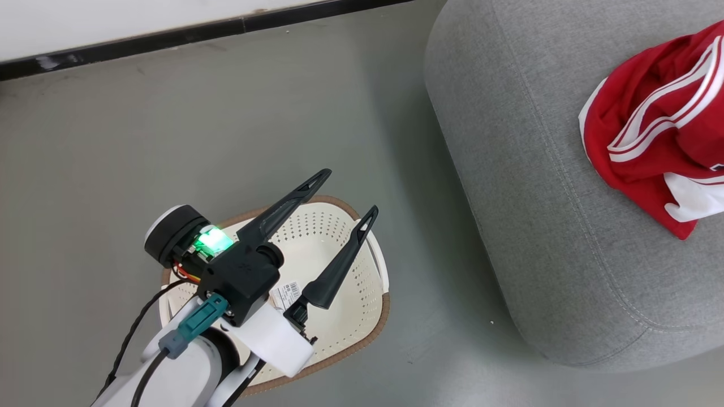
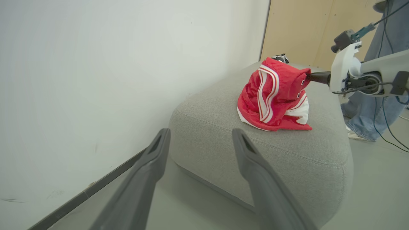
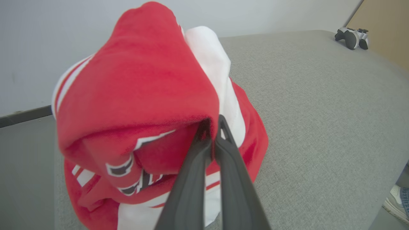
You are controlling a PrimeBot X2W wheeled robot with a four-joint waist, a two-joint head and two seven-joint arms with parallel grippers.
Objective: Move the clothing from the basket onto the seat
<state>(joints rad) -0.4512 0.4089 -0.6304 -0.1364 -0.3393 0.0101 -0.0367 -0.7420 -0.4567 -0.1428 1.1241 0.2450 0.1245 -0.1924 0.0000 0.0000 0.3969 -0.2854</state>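
**Red kit on the seat, right claw clamped on it**

We see the clothing [image 1: 650, 135] [image 2: 274, 95] [image 3: 137, 95], a red bundle w/ white stripes, a white panel and dark-edged lettering. It sits on the grey seat [image 1: 537, 198] [image 2: 207, 108] [image 3: 319, 111], near its rounded end. Lower folds rest on the fabric; the top is drawn up into a peak. The right claw [image 3: 214, 123] [image 2: 314, 77] has its fingers pressed together w/ a fold of red cloth pinched btwn the tips, and more cloth drapes over them. We can't tell if the bundle is one garment or two.

In the head view the left claw [image 1: 350, 190] [image 2: 201, 131] hangs above the basket [image 1: 365, 322], fingers spread wide apart. The basket stands on the grey floor [image 1: 226, 113], beside the seat but not touching. The sticker [image 1: 287, 293] on its bottom is in plain sight.

Also: a game controller [image 3: 351, 34] [image 2: 280, 58] lies further back on the seat, well apart from the clothing. A person's leg in jeans [image 2: 367, 118] stands just beyond the seat, and a shoe [image 3: 396, 199] sits at the right wrist view's lower corner. A white wall [image 2: 96, 64] w/ black skirting [image 1: 169, 37] runs behind.
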